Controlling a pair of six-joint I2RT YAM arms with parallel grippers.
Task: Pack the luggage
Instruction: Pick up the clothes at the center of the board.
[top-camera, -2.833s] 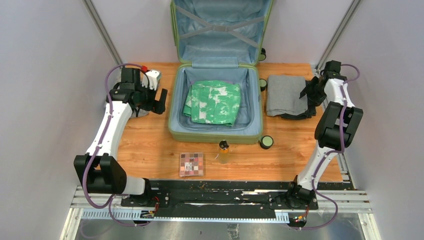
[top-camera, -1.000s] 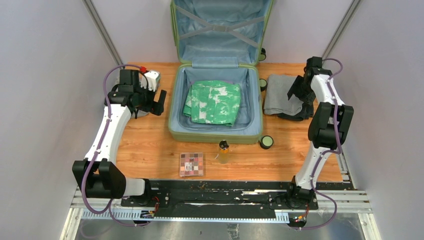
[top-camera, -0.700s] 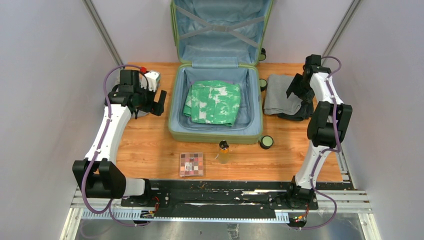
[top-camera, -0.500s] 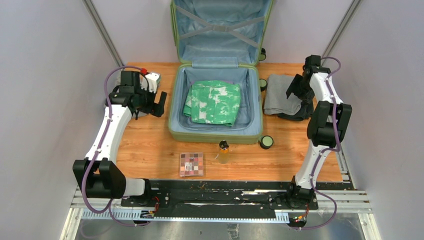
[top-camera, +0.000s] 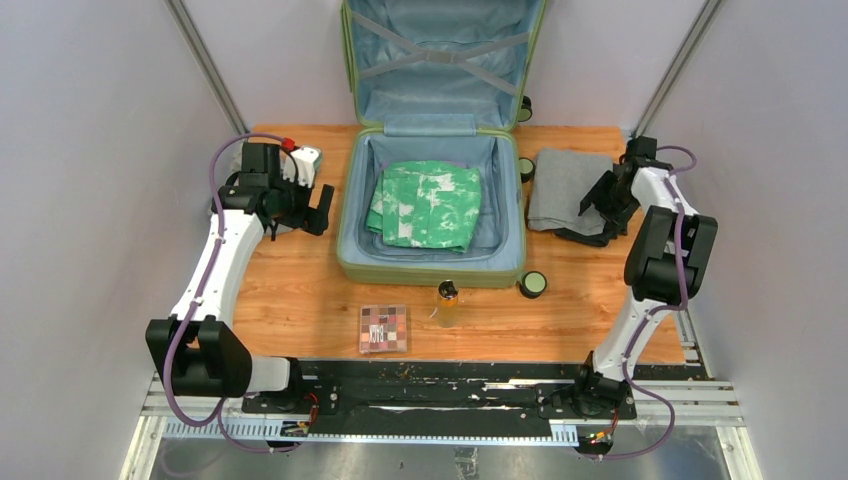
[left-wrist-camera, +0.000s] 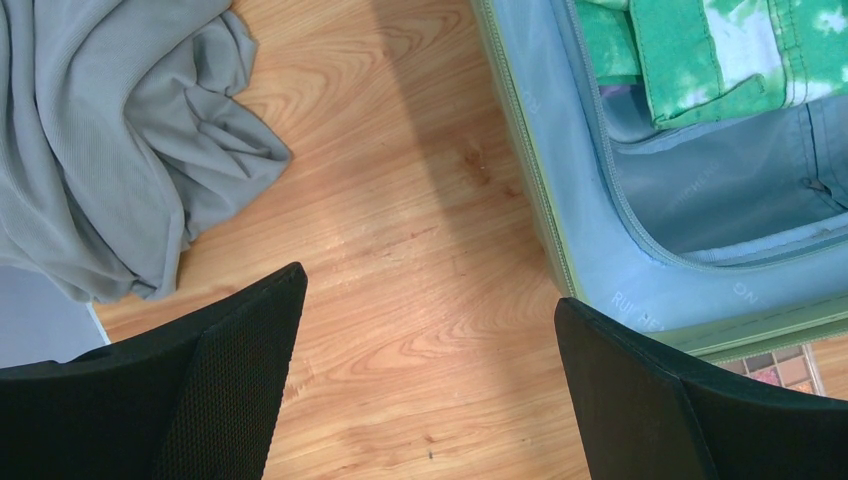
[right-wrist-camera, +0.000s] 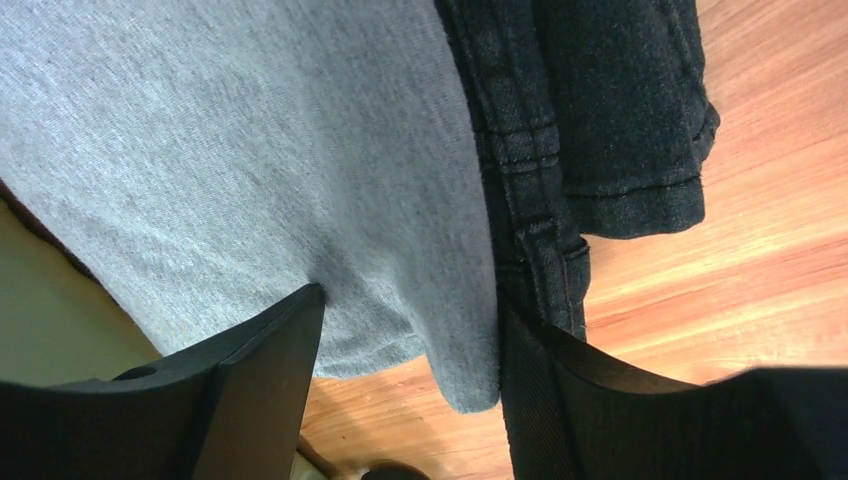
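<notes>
Top external view has the luggage (top-camera: 350, 200) open mid-bench (top-camera: 300, 290), lid up at 12 o'clock and a green garment (top-camera: 425, 205) inside. A grey shirt (top-camera: 565, 190) on jeans (right-wrist-camera: 600, 110) lies just beside it at 3 o'clock. The right end effector (right-wrist-camera: 410, 300) brackets the shirt's edge, clenched or not I cannot tell; it should bite the whole fold, miss the jeans, and clear the rim. The left end effector (left-wrist-camera: 430, 290) hangs released at 9 o'clock.
</notes>
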